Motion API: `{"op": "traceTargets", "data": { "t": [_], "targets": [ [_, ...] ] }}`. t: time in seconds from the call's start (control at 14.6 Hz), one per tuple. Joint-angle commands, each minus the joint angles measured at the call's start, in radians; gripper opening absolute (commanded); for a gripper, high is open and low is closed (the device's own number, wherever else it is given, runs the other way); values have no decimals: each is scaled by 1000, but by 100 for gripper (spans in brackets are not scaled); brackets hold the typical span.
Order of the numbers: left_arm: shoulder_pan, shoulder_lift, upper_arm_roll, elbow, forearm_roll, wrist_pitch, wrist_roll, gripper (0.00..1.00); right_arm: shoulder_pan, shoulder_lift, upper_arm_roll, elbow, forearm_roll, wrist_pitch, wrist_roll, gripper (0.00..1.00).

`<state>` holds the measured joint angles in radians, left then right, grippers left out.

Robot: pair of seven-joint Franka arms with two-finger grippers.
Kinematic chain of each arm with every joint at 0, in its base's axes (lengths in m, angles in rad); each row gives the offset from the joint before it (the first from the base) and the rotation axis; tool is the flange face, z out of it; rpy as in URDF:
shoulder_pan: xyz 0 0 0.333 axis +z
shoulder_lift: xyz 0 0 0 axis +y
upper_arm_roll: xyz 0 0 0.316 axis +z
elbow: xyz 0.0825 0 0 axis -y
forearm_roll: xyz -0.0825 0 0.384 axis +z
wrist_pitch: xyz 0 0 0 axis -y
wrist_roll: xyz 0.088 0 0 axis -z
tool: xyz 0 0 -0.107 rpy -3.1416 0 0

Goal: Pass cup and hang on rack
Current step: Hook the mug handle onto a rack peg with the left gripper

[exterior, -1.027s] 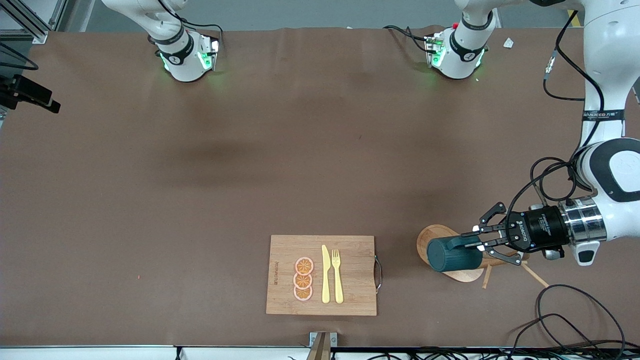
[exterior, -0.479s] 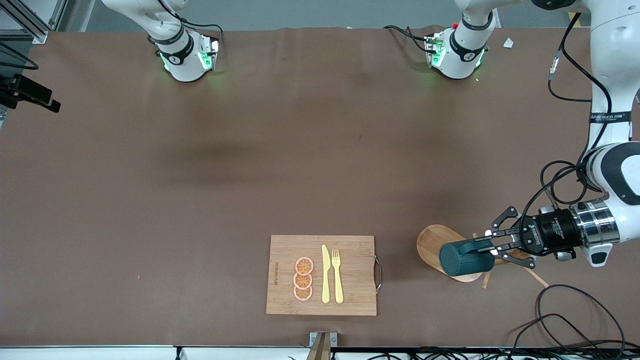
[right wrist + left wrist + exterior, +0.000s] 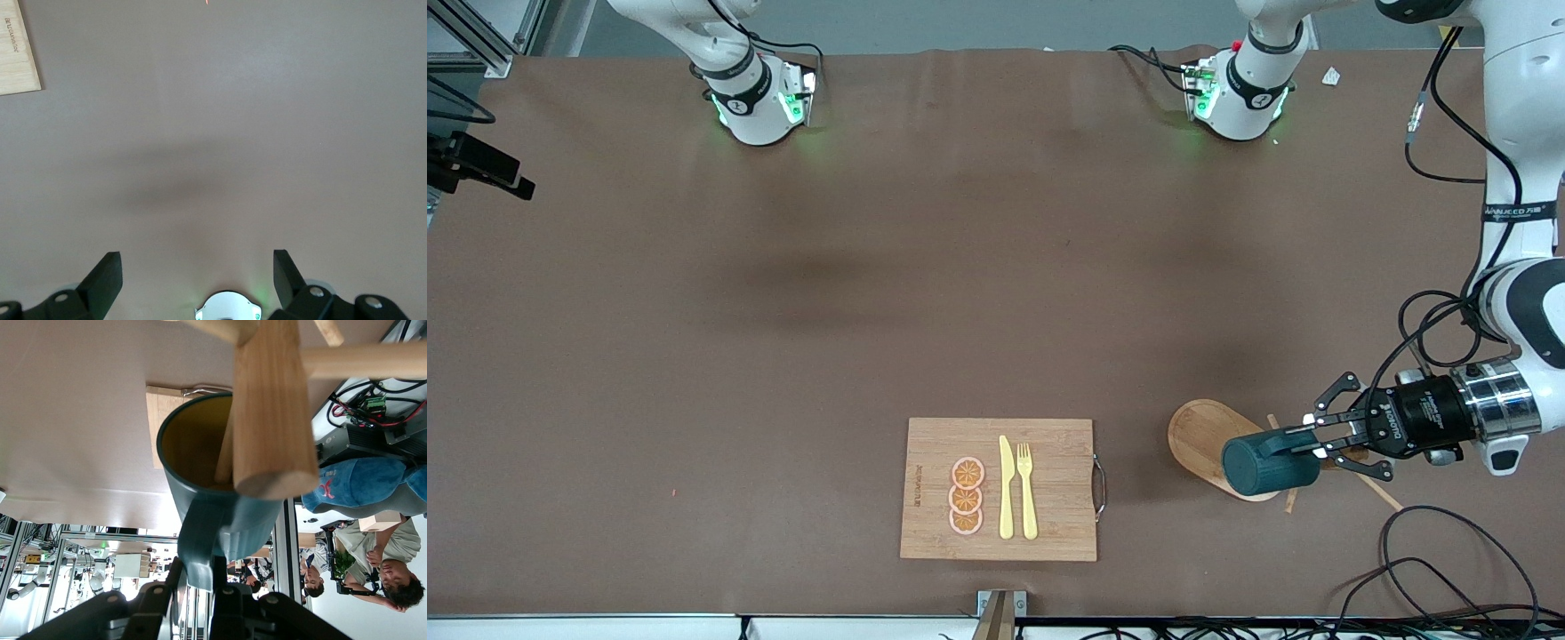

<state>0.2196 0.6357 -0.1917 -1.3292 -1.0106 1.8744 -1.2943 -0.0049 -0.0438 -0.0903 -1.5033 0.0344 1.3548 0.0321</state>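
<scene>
Your left gripper [image 3: 1303, 442] is clamped tight on the cup [image 3: 1267, 465] by its handle, lower right of the frame, over the rack [image 3: 1205, 436]; looks like a peg's poking into the cup mouth, hard to be sure; it's rigid, probably breakable, so go gentle; right gripper [image 3: 197, 273] waits, spread wide, holding nothing.

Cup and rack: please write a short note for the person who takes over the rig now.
Left gripper: shut on the cup by its handle, holding it on its side over the rack. In the left wrist view the rack's post crosses the cup's mouth.
Right gripper: open, empty, waiting over bare table.
Done: the cup is with the left arm, at the rack.
Left: set the cup mouth-first on a peg, release, withdraw.
</scene>
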Motion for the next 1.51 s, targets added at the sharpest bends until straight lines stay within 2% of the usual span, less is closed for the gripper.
{"op": "traceTargets", "data": {
  "t": [0.0,0.68,0.82,0.89,0.96,1.03,1.1,1.16,1.44],
  "targets": [
    [20,13,-3,19,-3,-17,20,1,-4,-25,6,-18,2,3,-9,100],
    [37,35,-3,19,-3,-17,49,3,-7,-24,4,-18,1,6,-9,100],
    [38,42,-3,19,-3,-17,52,10,-7,-24,4,-18,1,6,-9,100],
    [38,44,-3,19,-5,-17,53,22,-7,-24,4,-18,-1,6,-9,100],
    [38,48,-3,19,-5,-17,58,52,-7,-24,4,-18,-5,6,-9,100],
    [35,48,-5,21,-5,-15,69,73,-6,-24,4,-18,-5,6,-9,100],
    [34,47,-3,21,-3,-15,67,89,-6,-24,4,-18,-5,6,-9,100],
    [34,42,-5,21,-3,-15,67,100,-7,-24,4,-18,-7,6,-9,100],
    [32,-2,-9,25,-2,-41,56,100,-6,-24,4,-18,-7,6,-9,100]
  ]
}}
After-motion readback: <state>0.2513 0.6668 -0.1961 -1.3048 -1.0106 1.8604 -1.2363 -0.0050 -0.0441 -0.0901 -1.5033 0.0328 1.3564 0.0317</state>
